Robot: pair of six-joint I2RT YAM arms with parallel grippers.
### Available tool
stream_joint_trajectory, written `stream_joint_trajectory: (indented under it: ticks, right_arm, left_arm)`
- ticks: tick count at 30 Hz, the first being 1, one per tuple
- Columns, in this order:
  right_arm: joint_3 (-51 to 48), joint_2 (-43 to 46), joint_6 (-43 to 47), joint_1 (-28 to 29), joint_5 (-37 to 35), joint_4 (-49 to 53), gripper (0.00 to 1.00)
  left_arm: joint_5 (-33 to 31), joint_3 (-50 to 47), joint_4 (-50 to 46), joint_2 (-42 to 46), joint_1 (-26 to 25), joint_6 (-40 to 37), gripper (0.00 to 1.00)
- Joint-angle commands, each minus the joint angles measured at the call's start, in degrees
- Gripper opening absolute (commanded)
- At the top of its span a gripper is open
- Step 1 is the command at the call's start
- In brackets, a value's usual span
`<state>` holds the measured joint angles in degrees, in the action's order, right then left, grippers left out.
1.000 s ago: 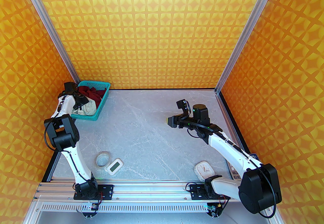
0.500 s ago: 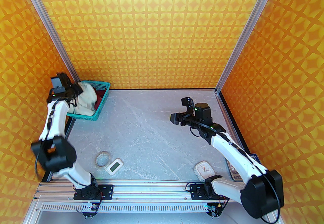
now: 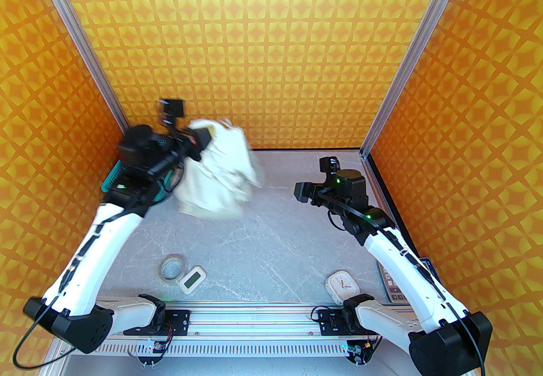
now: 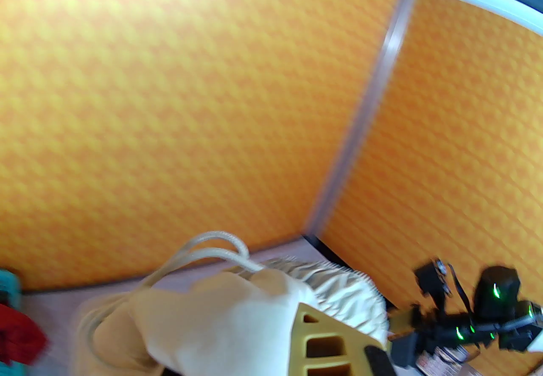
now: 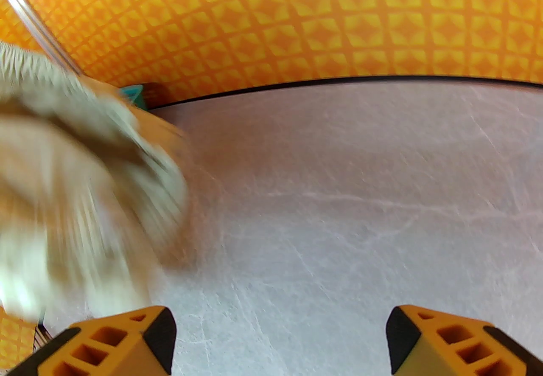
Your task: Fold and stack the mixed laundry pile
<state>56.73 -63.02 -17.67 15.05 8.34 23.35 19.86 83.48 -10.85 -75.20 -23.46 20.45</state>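
My left gripper is raised above the table's back left and shut on the cream garment, which hangs bunched in the air. In the left wrist view the cream garment with its cord loop sits against one yellow finger. The dark red T-shirt shows as a scrap of red at the left edge, beside the teal basket. My right gripper hovers over the right half of the table, open and holding nothing. Its fingers stand wide apart, and the blurred cream garment is to their left.
The teal basket sits at the back left, mostly behind my left arm. Near the front edge lie a tape roll, a small white digital device and a white clock. A calculator lies under my right arm.
My left gripper closed on the cream garment, lifted it out of the basket and swung it up and right over the table. My right gripper opened wider and shifted slightly right.
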Motion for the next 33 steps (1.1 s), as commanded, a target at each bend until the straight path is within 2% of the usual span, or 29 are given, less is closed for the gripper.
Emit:
stream_joint_trajectory:
  ticks: [1,6,8,10,12,13,17,20,23,26,29,33]
  right_arm:
    - [-1.20,0.36,-1.70,0.33,-1.66,1.51,0.86]
    - [-4.02,-2.09,-2.44,0.33,0.21,2.56,0.82]
    - [-4.25,-4.29,-2.74,0.31,1.01,4.54,0.82]
    - [-3.73,-7.47,-2.96,0.29,1.25,7.59,0.81]
    - [-3.45,-10.06,-3.00,0.40,1.46,10.09,0.80]
    - [-3.55,-11.12,-2.90,0.33,1.89,11.04,0.80]
    - [-4.74,-13.64,-3.91,0.33,2.09,12.99,0.78]
    - [-5.81,-14.18,-4.73,0.12,0.33,13.11,0.78]
    - [-6.19,-16.09,-5.16,-1.33,1.55,11.67,0.73]
    - [-5.86,-20.01,-5.19,-2.13,4.75,9.83,0.66]
    - [-5.01,-25.39,-5.08,-2.13,9.66,8.03,0.62]
    - [-5.04,-30.05,-5.57,-1.96,13.34,5.91,0.50]
  left_arm:
    - [0.69,-7.24,3.27,-2.27,-1.99,4.33,0.00]
    - [0.67,-17.84,7.12,-5.27,-3.96,6.51,0.01]
    - [-1.45,-19.64,5.71,-7.35,-3.56,6.42,0.22]
    - [-3.85,-19.64,2.20,-8.87,-3.14,4.72,0.55]
    - [-6.50,-18.15,-3.22,-9.05,-3.12,2.34,0.67]
    - [-7.75,-17.24,-5.99,-8.56,-3.34,0.87,0.70]
    - [-12.61,-13.34,-17.71,-6.43,-4.89,-2.29,0.73]
    - [-12.60,-10.94,-22.48,-6.55,-9.34,-3.67,0.73]
    - [-12.59,-9.86,-22.30,-9.85,-17.02,-3.72,0.73]
    - [-13.33,-9.01,-20.85,-14.85,-21.81,-1.44,0.73]
    - [-13.35,-8.84,-18.63,-18.16,-23.75,0.79,0.73]
    - [-17.68,-11.01,-19.05,-21.13,-23.35,2.31,0.69]
